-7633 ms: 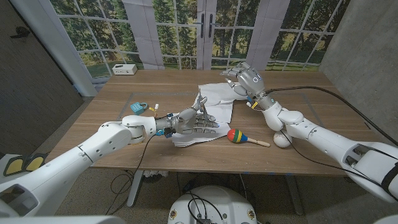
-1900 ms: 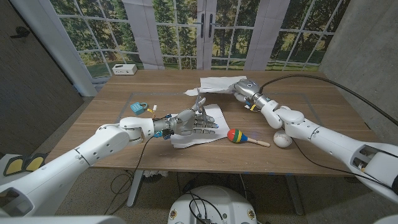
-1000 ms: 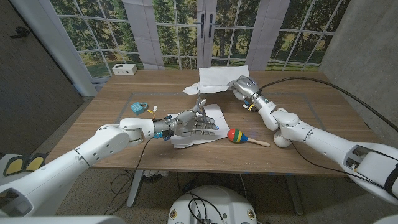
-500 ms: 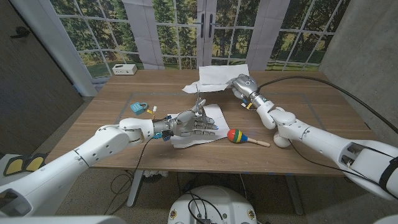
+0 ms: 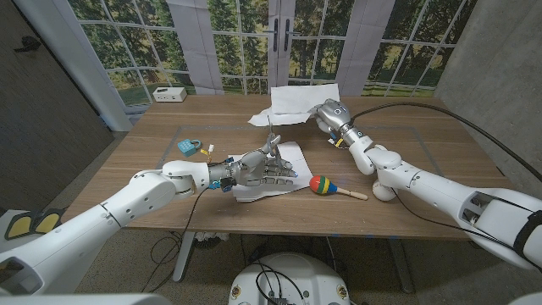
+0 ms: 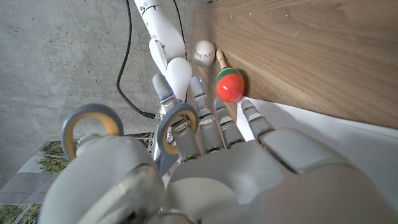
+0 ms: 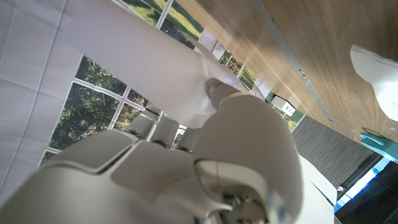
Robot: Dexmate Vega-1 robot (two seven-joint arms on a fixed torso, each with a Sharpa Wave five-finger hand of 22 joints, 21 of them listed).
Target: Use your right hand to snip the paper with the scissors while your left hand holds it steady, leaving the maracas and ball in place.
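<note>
The right hand (image 5: pixel 329 113) sits at about 1 o'clock on the wooden bench (image 5: pixel 423 174), gripping a white sheet of paper (image 5: pixel 301 100) lifted off the surface. In the right wrist view the sheet (image 7: pixel 112 56) covers the fingertips, so the exact grip is hidden.

The left hand (image 5: pixel 258 167) is held at the bench's centre above a second white sheet (image 5: pixel 288 152), fingers extended toward 3 o'clock. Its thumb side carries the scissors (image 5: pixel 271 140), blades pointing up; in the left wrist view the grey oval handle loops (image 6: pixel 93 127) with orange lining sit against the fingers, and the blades are cut off.

The maraca (image 5: pixel 322 185), a round red, green and yellow head on a plain wooden stick, lies just beside the sheet at 4 o'clock. The white ball (image 5: pixel 385 190) is partly hidden behind the right forearm. A small teal object (image 5: pixel 190 146) at 9 o'clock is too small to identify.
</note>
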